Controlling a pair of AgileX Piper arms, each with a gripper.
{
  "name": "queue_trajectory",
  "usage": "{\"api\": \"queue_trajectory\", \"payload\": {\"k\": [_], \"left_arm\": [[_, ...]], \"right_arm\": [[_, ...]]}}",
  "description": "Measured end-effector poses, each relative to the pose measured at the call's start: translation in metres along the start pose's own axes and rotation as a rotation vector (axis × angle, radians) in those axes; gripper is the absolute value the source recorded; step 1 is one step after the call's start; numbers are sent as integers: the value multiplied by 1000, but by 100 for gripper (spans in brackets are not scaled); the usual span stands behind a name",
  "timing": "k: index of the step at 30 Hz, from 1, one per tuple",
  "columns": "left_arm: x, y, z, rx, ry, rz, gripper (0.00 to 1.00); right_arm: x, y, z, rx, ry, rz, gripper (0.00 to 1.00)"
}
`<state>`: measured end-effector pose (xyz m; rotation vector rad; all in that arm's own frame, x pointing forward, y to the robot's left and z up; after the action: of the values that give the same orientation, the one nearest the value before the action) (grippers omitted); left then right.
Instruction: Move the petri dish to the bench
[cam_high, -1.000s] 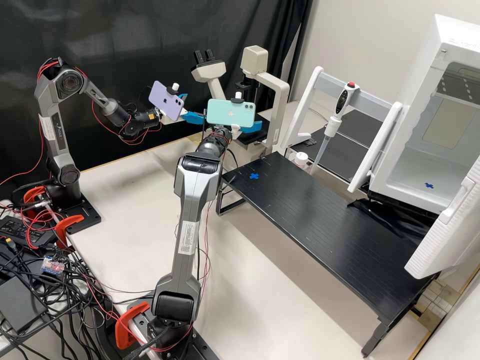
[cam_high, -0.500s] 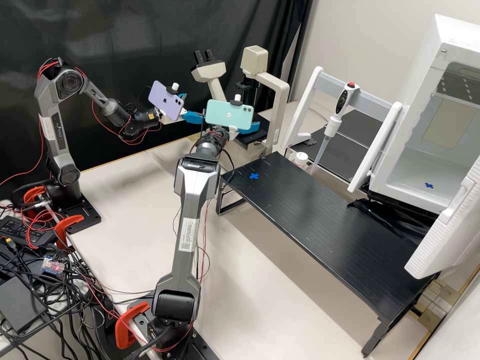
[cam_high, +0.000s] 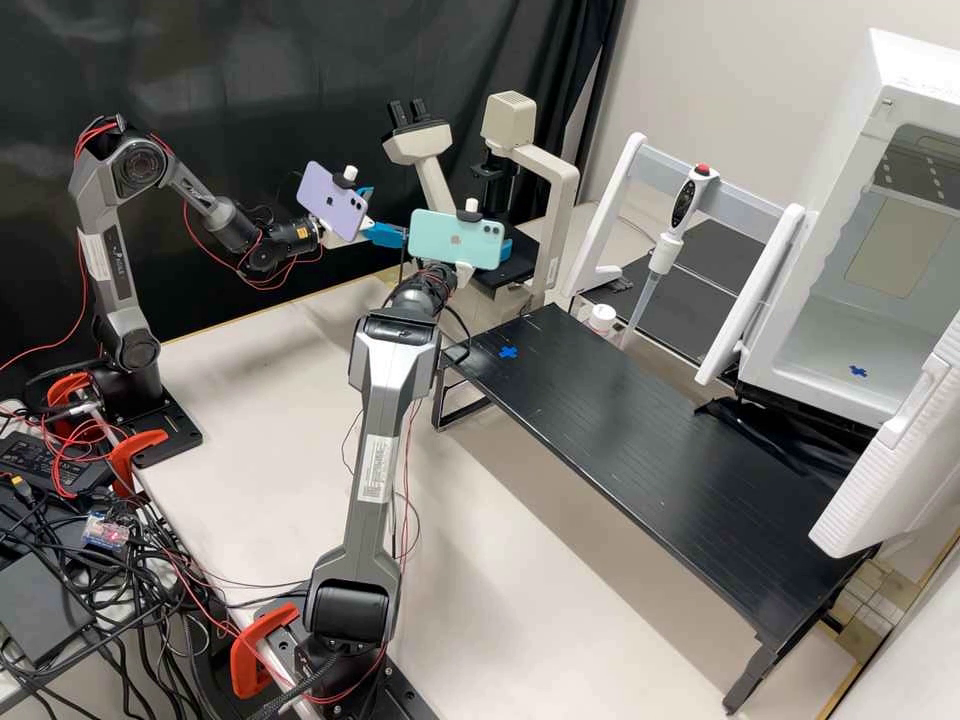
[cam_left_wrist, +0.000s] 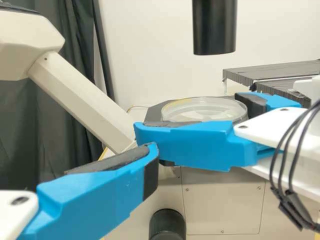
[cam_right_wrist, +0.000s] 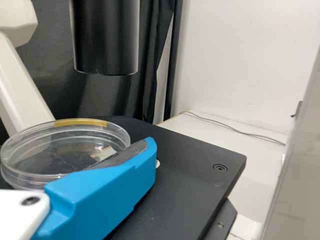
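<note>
Holding the petri dish (cam_right_wrist: 65, 155) between its two blue fingers, the right end effector (cam_high: 507, 244) is clenched at the black stage (cam_right_wrist: 185, 175) of the microscope (cam_high: 556, 215). One finger is on the near side of the dish and the other is on the far side, as the left wrist view lets us see. The dish is at the stage, below a black cylinder (cam_left_wrist: 215, 30); whether its bottom touches the stage, I cannot tell. A yellow strip (cam_right_wrist: 80, 122) is on its rim.

The left end effector (cam_high: 386, 212) is released, with its fingers standing apart, and it is near the right one. A purple phone (cam_high: 333, 202) is fixed above the left end effector, and a mint-green phone (cam_high: 457, 239) above the right one.

Beside the microscope, a white and grey stand (cam_high: 618, 200) carries a pipette (cam_high: 683, 205) with a red button, its tip pointing down. Near this tip is a small white bottle (cam_high: 602, 318). In front of them is the black counter (cam_high: 650, 450), which is raised on legs and has a blue cross (cam_high: 508, 352) near one end. It stands on the white counter (cam_high: 270, 400). Farther out is a white cabinet (cam_high: 915, 65) with its door open, and a black curtain (cam_high: 250, 80) hangs behind the arms
</note>
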<state>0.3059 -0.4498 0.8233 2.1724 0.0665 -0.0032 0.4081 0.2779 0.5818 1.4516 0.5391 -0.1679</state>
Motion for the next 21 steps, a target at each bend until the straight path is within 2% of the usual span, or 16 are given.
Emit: {"api": "queue_trajectory", "payload": {"k": [15, 18, 21], "left_arm": [[0, 0, 0, -1, 1, 0, 100], [0, 0, 0, -1, 1, 0, 100], [0, 0, 0, -1, 1, 0, 100]], "right_arm": [[0, 2, 1, -2, -3, -2, 100], [0, 4, 1, 12, -2, 2, 100], [-3, 12, 3, 54, -1, 10, 100]]}}
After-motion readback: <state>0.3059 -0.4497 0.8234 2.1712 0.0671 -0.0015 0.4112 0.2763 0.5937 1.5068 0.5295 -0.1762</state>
